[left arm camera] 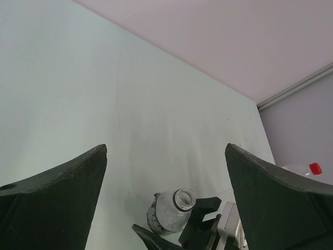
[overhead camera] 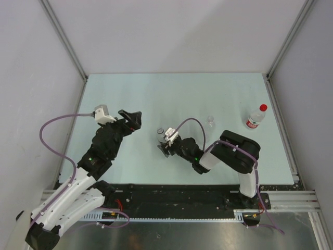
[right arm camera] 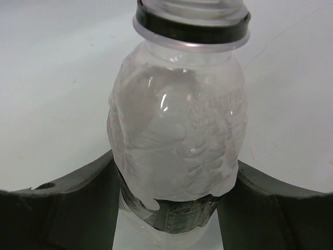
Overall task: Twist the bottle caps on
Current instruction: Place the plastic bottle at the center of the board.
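Right gripper [overhead camera: 163, 144]: clamped on a clear bottle [right arm camera: 177, 135], one finger [right arm camera: 62, 208] pressed against each side of its lower body. The bottle's crinkled wrap sits just above my fingers, with a dark band of it showing between them. Its neck points away from my wrist and carries a black ring [right arm camera: 192, 28]. Seen from my left wrist, the mouth is open, with no cap on it.

Left gripper [left arm camera: 166, 148]: jaws wide apart, nothing between them, held above the table [overhead camera: 156, 94]. It sits to the left of my right gripper and faces it. The held bottle lies just ahead of and below its open fingers, mouth turned towards them.

Other items:
- small clear bottle [overhead camera: 210, 121]: on the table beyond my right gripper and a little to its right, apart from it. Too small to tell whether it is capped
- labelled bottle [overhead camera: 254, 120]: well off to the right of my right gripper, near the table's right edge, red-and-white label, red cap [overhead camera: 263, 108] on its neck
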Robot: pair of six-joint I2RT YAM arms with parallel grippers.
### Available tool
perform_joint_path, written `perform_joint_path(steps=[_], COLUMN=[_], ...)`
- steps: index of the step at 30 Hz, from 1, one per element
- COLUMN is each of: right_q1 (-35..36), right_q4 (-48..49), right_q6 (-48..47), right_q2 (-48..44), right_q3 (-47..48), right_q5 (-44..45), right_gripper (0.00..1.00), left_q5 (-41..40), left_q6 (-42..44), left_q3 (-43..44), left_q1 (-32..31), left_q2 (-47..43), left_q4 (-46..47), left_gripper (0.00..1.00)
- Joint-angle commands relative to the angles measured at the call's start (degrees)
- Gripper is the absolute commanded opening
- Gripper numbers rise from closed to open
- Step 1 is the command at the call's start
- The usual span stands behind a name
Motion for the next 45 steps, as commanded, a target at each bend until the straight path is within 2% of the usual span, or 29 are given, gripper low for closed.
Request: perform_joint_path(steps=[1, 4, 10, 17, 31, 34, 40, 45], right_q1=[0.19, 0.14, 0.71, 1.72, 4.05, 4.49, 4.99, 5.01], right_q4=[7.33, 7.73, 10.09, 12.56, 12.72, 12.61, 13.00, 12.04], right_q6=[2.19, 2.91, 3.68, 2.25, 1.39, 1.01, 0.99, 2.64], right_q2=[2.72, 4.00, 5.48, 4.73, 1.81, 1.18, -0.32, -2.76], right_q3=[-0.01, -0.04, -0.89, -2.56, -2.77, -3.04, -5.13, -7.62], right_q5=[0.91, 0.74, 0.82, 3.44, 8.57, 10.10, 12.20, 10.59], right_gripper=[0.26, 0.32, 0.51, 0.63, 0.86, 0.96, 0.99, 0.99], left_q5=[0.58, 1.29, 3.10, 3.98, 5.27, 5.75, 6.61, 8.41], left_q6=[-3.24, -4.70, -8.17, -11.27, -12.15, -12.24, -12.31, -13.33], left_q3=[-0.99, -1.76, -2.82, -4.97, -4.62, -4.18, -3.64, -3.80], left_q1=[-0.08, -0.12, -0.12, -0.12, -0.07, -0.11, -0.12, -0.12], left_q2=[-1.45, -1.89, -1.80, -3.02, -5.47, -5.60, -4.48, -3.80], left_q4=[-2.90, -5.37, -10.87, -16.15, -25.22, -27.24, -31.19, -33.75], left_gripper=[0.99, 0.99, 0.99, 0.99, 0.99, 0.99, 1.00, 0.99])
